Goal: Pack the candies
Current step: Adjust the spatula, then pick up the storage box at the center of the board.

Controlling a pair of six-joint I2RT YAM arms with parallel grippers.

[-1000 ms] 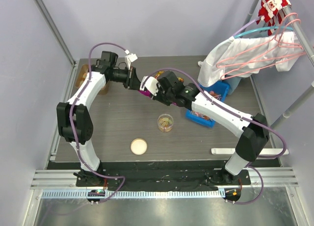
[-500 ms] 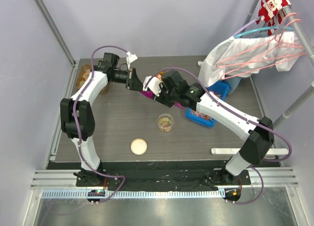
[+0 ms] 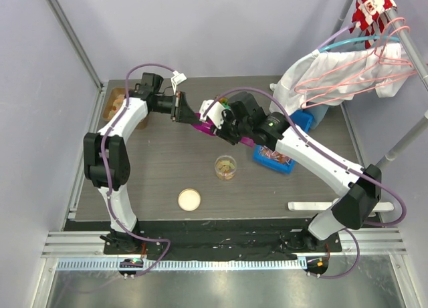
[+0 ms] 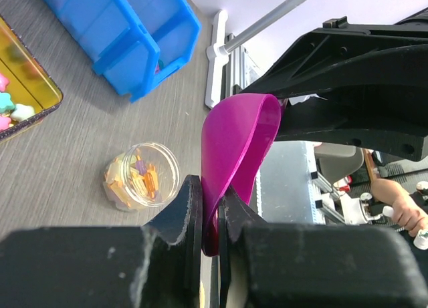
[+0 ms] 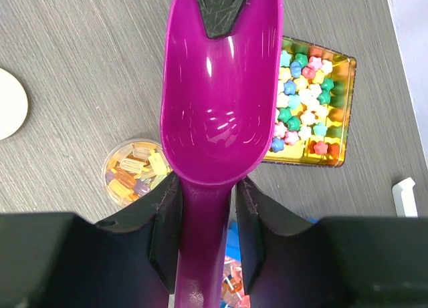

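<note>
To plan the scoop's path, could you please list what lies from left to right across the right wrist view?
White lid → jar of candies → purple scoop → gold tray of star-shaped sweets → white bar end.

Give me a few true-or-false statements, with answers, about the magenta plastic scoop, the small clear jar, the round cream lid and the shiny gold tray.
1. The magenta plastic scoop is empty. True.
2. The small clear jar holds orange and yellow candies. True.
3. The round cream lid sits on the jar. False: it lies on the table, apart from the jar.
4. The left gripper hangs open, clear of the scoop. False: it is pinched shut on the scoop's rim.
5. The shiny gold tray is empty. False: it holds coloured star-shaped sweets.
</note>
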